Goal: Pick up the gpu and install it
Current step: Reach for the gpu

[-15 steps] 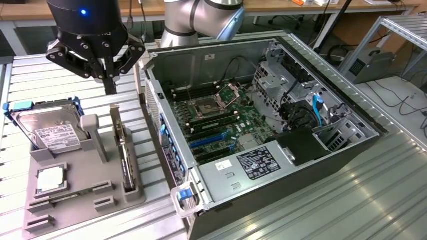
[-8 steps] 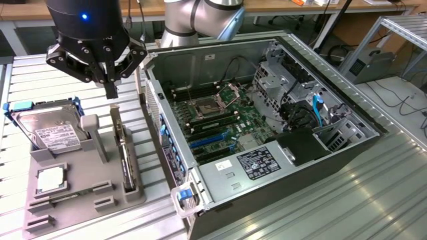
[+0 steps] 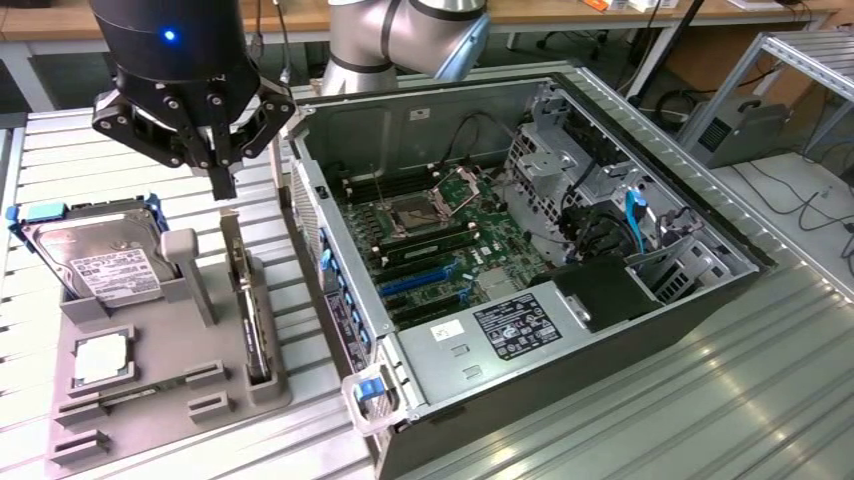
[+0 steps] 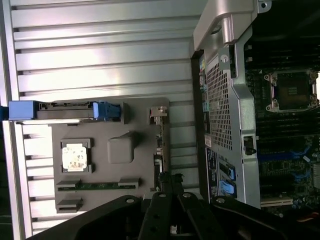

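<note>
Open computer case (image 3: 441,385) lies on the slatted table (image 3: 721,400). Beside it, at the exterior view's left, a grey tray (image 3: 147,400) holds parts. Over the tray hangs the gripper (image 3: 223,190), fingers pressed together, empty. The hard drive (image 3: 100,265) rests at the tray's far end; the gpu (image 3: 248,310) stands on edge along the tray's case side, one end just under the fingertips.

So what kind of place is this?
Likely a robot lab: an open black computer tower on a ribbed metal table, a grey parts tray, and a black robot gripper above it.
</note>
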Robot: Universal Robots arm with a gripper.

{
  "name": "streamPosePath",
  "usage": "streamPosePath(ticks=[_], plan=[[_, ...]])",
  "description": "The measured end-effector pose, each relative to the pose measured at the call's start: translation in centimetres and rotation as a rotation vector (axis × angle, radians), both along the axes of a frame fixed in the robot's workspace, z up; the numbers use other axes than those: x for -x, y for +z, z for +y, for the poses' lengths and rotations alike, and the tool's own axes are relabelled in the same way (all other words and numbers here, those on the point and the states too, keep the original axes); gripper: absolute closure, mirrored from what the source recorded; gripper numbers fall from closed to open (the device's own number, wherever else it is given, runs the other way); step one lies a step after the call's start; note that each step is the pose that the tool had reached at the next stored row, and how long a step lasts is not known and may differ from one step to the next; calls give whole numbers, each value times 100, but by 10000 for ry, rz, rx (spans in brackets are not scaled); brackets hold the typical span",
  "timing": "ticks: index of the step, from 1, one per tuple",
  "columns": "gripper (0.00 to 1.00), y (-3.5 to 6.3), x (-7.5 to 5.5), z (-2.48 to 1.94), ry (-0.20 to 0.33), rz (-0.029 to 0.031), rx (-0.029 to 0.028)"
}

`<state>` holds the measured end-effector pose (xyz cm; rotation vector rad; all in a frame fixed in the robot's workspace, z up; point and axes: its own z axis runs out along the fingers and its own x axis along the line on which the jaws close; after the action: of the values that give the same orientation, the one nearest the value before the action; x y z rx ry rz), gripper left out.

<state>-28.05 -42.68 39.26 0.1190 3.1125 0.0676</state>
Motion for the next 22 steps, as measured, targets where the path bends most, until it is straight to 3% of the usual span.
streamPosePath(ticks=[4, 7, 22], plan=[[89, 0, 1, -36, 1, 0, 0], [89, 0, 14, -123, 0, 0, 0], [89, -1, 114, -352, 1, -1, -1]])
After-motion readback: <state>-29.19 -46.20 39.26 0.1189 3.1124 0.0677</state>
